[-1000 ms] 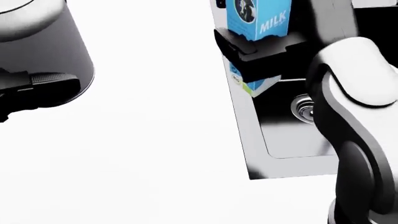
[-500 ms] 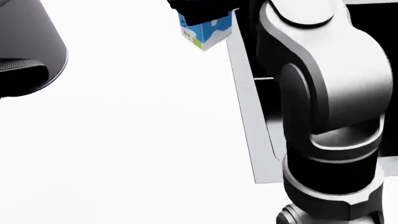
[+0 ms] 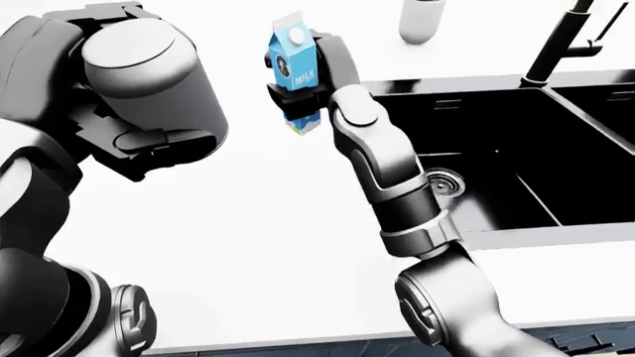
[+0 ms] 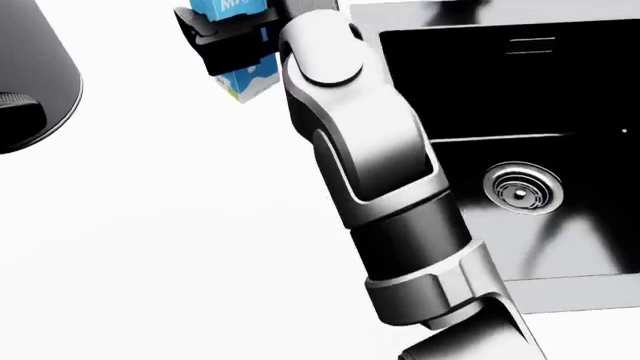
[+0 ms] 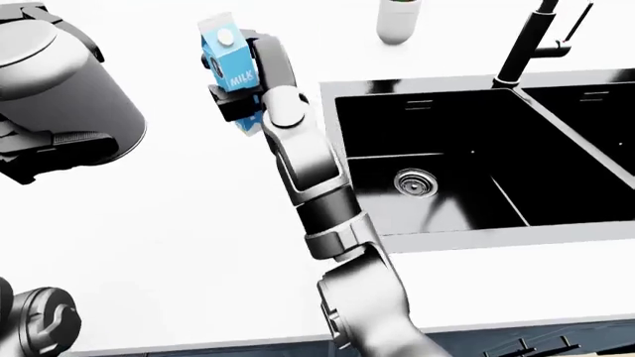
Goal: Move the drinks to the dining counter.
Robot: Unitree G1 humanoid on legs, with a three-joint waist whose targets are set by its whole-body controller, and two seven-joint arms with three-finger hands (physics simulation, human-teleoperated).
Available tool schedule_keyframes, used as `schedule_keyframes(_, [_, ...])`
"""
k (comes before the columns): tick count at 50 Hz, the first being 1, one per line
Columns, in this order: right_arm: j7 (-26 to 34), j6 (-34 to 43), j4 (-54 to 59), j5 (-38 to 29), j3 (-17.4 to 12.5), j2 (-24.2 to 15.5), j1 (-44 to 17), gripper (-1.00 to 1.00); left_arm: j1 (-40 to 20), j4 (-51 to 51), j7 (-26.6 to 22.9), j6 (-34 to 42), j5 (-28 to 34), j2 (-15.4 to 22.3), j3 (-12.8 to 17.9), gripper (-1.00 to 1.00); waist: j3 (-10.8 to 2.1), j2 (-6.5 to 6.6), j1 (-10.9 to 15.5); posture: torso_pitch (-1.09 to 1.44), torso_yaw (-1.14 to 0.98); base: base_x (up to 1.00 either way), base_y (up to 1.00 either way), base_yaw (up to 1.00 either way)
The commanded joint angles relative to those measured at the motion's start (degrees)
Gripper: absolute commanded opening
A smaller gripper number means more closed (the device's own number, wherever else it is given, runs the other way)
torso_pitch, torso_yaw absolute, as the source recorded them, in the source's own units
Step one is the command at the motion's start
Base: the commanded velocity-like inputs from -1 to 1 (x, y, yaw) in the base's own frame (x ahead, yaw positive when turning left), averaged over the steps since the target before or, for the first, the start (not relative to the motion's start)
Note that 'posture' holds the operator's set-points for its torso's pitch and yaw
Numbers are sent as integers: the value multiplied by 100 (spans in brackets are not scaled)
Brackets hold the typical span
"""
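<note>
The right robot hand (image 3: 303,93) grasps the blue milk carton (image 3: 289,63), holding it upright above the white surface (image 3: 248,245), just left of the black sink (image 3: 496,163). The left robot hand's (image 3: 149,141) grip cannot be told.

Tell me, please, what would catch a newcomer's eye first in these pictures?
First, the blue milk carton held upright, clear of the white counter, with the right hand closed round it, at the upper middle of the left-eye view. Next, the black double-basin sink with its silver drain at the right, and a black tap above it.
</note>
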Motion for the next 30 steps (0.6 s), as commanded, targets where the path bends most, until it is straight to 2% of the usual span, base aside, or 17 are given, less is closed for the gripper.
schedule_keyframes(1, [-46, -336, -253, -17, -71, 38, -182, -100, -223, -89, 75, -280, 57, 101, 135, -100, -212, 63, -9, 0, 0, 0, 0, 0])
schedule_keyframes(9, [-169, -601, 112, 289, -108, 244, 11, -100, -175, -66, 123, -337, -16, 112, 158, -100, -218, 69, -7, 0, 0, 0, 0, 0])
schedule_keyframes(30, [-222, -956, 926, 317, -119, 197, 208, -100, -41, -61, 239, -431, -183, 159, 196, -100, -246, 83, 9, 0, 0, 0, 0, 0])
